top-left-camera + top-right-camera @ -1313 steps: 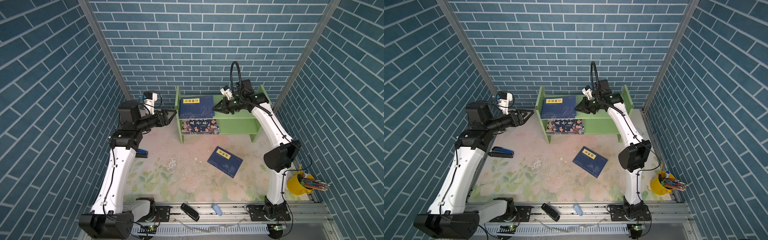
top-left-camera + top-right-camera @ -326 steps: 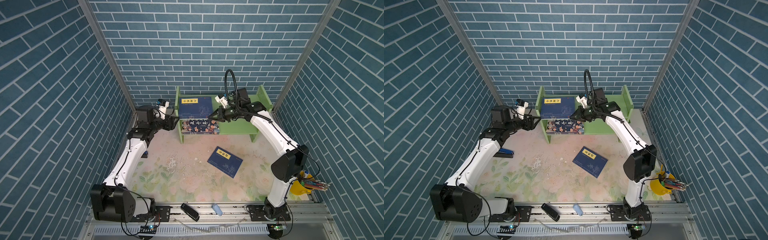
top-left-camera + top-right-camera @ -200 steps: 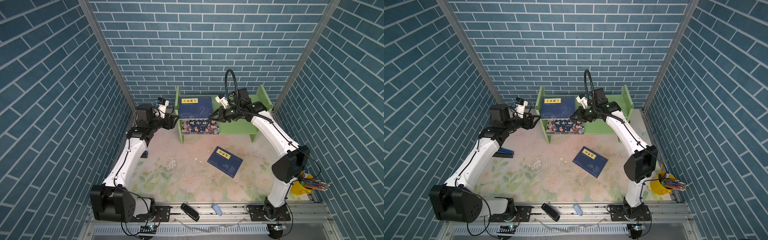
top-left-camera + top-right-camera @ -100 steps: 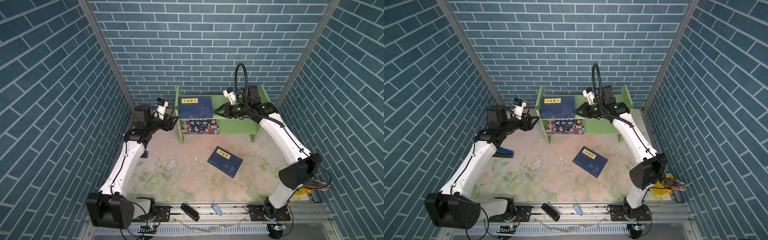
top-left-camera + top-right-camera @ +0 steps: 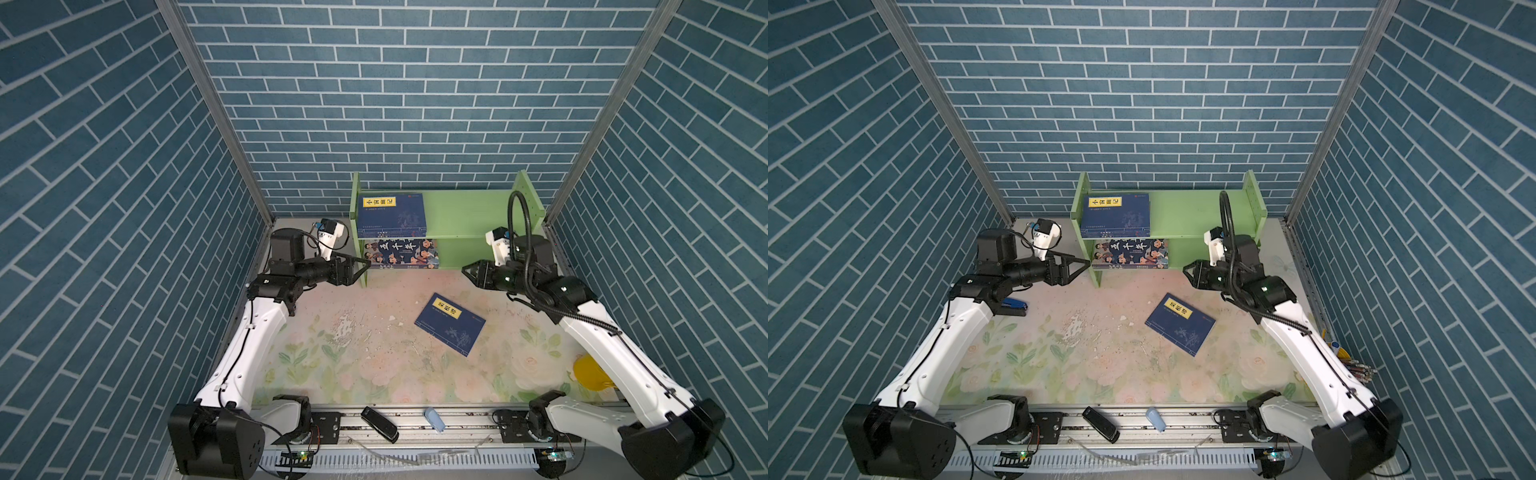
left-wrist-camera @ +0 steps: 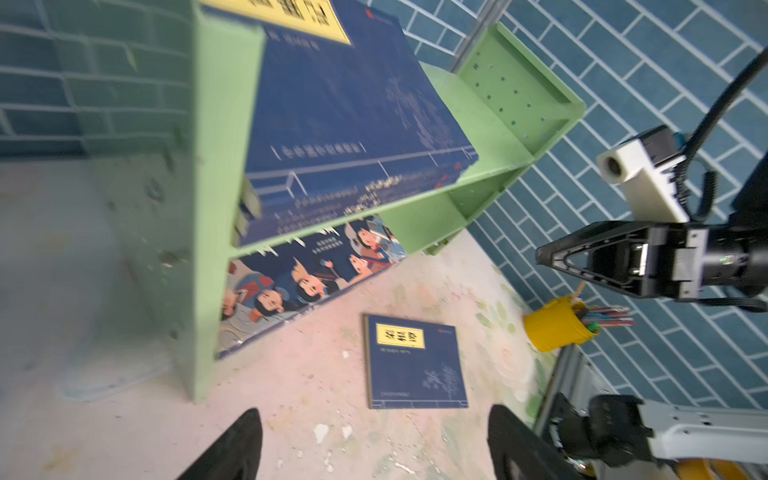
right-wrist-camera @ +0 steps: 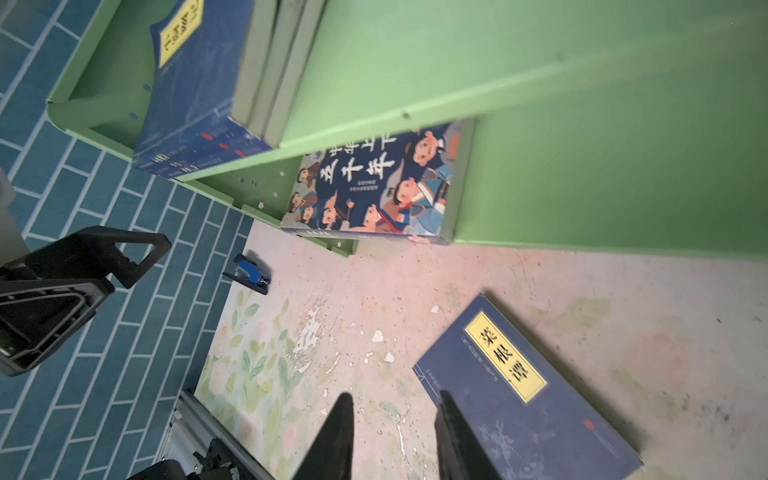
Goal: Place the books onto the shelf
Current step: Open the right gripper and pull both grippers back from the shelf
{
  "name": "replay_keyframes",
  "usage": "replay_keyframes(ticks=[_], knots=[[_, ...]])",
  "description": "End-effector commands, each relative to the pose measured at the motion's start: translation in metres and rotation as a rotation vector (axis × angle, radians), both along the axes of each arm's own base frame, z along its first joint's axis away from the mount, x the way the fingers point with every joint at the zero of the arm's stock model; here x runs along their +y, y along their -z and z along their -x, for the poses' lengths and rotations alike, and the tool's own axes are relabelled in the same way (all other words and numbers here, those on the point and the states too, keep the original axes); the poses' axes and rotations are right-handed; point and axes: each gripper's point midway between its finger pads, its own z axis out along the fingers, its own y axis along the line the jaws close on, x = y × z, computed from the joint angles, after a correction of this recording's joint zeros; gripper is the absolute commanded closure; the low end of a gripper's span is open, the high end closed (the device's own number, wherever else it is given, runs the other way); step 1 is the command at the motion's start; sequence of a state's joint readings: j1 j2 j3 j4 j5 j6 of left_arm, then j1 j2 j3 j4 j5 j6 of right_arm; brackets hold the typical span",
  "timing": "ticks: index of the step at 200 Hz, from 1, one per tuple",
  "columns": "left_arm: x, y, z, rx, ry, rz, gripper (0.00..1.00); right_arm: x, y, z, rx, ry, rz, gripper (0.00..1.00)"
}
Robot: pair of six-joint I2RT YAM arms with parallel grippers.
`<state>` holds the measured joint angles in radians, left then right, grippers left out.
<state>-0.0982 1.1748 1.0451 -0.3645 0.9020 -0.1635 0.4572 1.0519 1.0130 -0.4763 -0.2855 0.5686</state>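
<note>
Right now one navy book (image 5: 451, 324) lies flat and askew on the flowered table (image 5: 374, 374), apart from the green shelf (image 5: 469, 216). The shelf's upper tier holds a stack of navy books (image 5: 390, 212) at its left end, and the cartoon book (image 5: 401, 252) lies on the lower tier beneath them. Both arms are empty: the left gripper (image 5: 365, 272) (fingers spread wide) sits just beside the shelf's left panel, while the right gripper (image 5: 468, 275) hovers near the loose book, fingers parted a little.

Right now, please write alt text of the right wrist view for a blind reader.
A thin navy book with a yellow title label lies flat on the floral table, outside the light green wooden shelf that holds other books. The open right hand holds nothing.
</note>
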Motion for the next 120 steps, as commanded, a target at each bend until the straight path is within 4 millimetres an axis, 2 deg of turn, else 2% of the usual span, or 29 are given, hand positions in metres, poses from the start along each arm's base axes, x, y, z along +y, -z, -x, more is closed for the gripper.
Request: replay_keyframes(ticks=[1,29,70,120], knots=[[-0.019,-0.010,0.030,0.049,0.144,0.133,0.09,-0.025,0.031,0.005,0.017,0.166,-0.014,0.64],[-0.023,0.005,0.037,0.108,0.157,0.153,0.05,-0.045,0.075,0.020,0.079,0.249,0.019,0.60],[-0.020,0.032,0.041,0.199,0.135,0.077,0.02,-0.051,0.126,0.022,0.199,0.239,0.156,0.55],[-0.013,0.060,0.038,0.232,0.061,0.049,0.00,-0.059,0.142,0.008,0.166,0.254,0.189,0.50]])
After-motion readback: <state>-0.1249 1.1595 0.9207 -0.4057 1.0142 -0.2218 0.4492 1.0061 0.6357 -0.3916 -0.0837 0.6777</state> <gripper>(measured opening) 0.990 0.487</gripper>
